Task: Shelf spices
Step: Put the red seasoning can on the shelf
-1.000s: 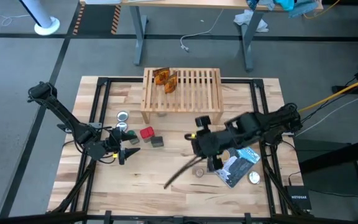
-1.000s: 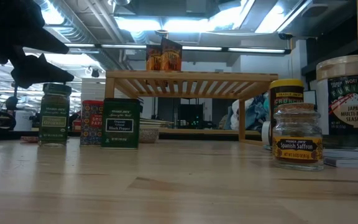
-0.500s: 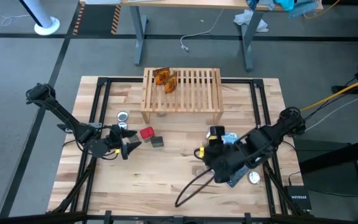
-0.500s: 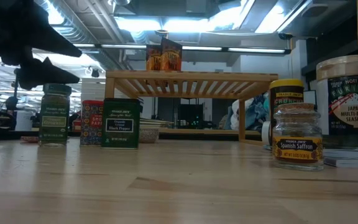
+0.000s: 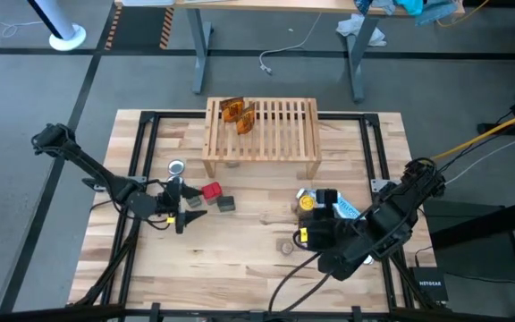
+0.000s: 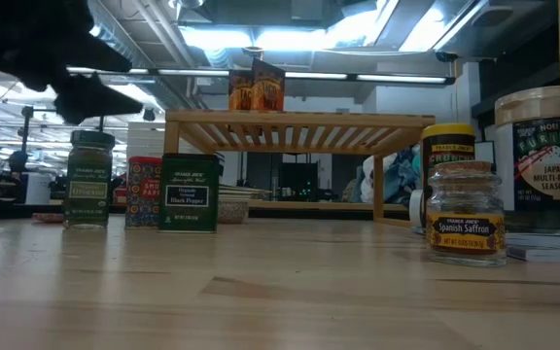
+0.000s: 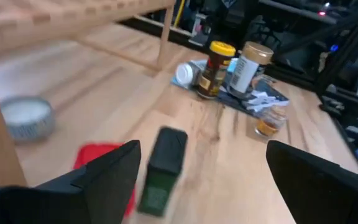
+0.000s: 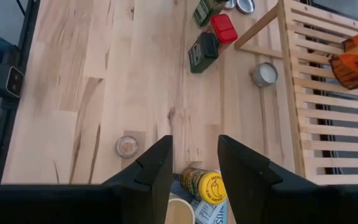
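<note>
While left tool (image 5: 189,207) gapes, green-capped jar (image 6: 87,180) below

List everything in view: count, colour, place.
shelf: 1, light wood, far middle of the table.
orange packets: 2, on the shelf's left end.
green-cap jar: 1, upright, left of the shelf's front.
red tin: 1, beside the green-cap jar.
dark tin: 1, next to the red tin.
silver discs: 4 visible; two left of the shelf, one under it, one at the right edge.
yellow-cap jar: 1, on the pouch, right side.
white-cap jar: 1, beside the yellow-cap jar.
saffron jar: 1, tan cap, near front right.
pouch: 1, blue-black, right side.
left fingers: open, above the green-cap jar.
right fingers: apart, empty, above the yellow-cap jar.
</note>
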